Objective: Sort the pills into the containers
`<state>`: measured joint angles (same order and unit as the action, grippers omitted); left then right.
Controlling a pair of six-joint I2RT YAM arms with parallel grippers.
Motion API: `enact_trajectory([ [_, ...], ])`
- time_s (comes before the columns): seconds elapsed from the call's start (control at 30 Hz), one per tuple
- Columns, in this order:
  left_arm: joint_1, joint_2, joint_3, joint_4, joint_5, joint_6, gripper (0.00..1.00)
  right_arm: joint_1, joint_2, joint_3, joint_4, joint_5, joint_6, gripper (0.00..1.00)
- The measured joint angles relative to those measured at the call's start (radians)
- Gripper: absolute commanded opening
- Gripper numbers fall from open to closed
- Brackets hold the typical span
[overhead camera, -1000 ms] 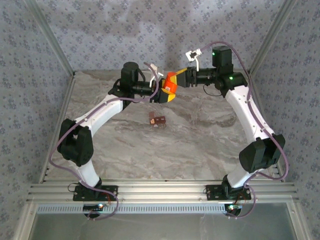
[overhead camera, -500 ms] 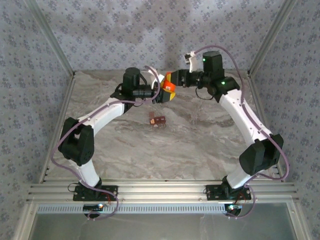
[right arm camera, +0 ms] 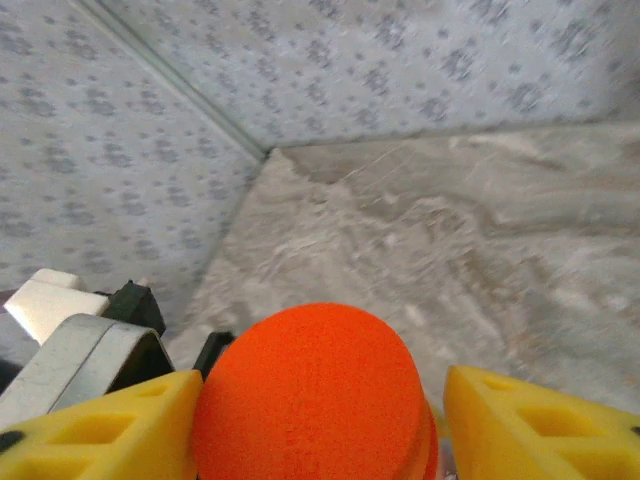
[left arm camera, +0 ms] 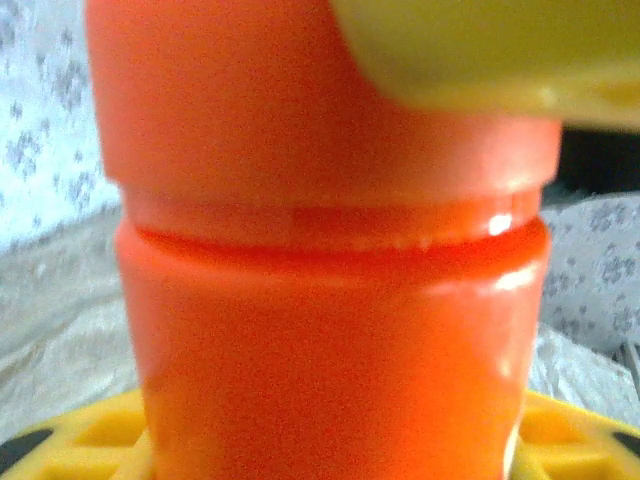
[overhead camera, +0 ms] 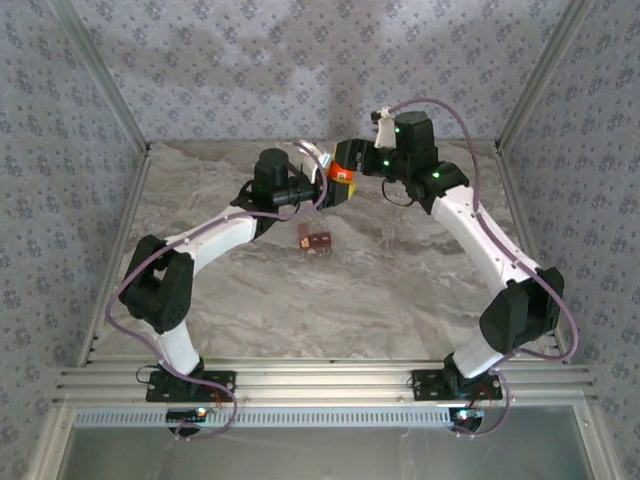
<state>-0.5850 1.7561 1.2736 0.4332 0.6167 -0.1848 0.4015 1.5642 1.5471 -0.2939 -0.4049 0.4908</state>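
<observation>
Nearest, about the centre of the tabletop [overhead camera: 400, 290]: the containers [overhead camera: 316, 241], lying flat and apart from both arms, probably placed there as the target for dropping. Beyond, toward 12 o'clock and raised above the tabletop: the orange bottle [left arm camera: 320, 300], clamped at its body by the jaws of the left gripper [left arm camera: 320, 445], likely to keep it steady for uncapping. Around its cap [right arm camera: 305, 390], at 3 and 9 o'clock: the jaws of the right gripper [right arm camera: 320, 425], set for a twist perhaps; cannot tell if pressing on it or just free. Seems the opening step, with pills presumably inside; no sorting done yet.
</observation>
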Motion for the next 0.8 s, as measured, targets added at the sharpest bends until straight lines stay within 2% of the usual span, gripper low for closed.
enact_trajectory([
  [0.1,-0.004,0.0,0.002,0.03,0.054,0.011,0.0,-0.051,-0.019,0.0,-0.003,-0.107,-0.027,0.79],
  [0.27,0.014,0.0,0.037,-0.001,0.224,0.01,0.0,-0.176,-0.078,0.0,0.0,-0.335,-0.12,0.8],
  [0.43,0.05,0.002,0.147,-0.064,0.391,0.008,0.0,-0.219,-0.077,0.028,-0.029,-0.534,-0.215,0.8],
  [0.57,0.054,0.019,0.224,-0.139,0.493,0.015,0.0,-0.216,-0.047,0.065,-0.051,-0.621,-0.256,0.79],
  [0.8,0.053,0.036,0.226,-0.215,0.548,0.027,0.0,-0.171,-0.017,0.103,-0.082,-0.655,-0.29,0.76],
])
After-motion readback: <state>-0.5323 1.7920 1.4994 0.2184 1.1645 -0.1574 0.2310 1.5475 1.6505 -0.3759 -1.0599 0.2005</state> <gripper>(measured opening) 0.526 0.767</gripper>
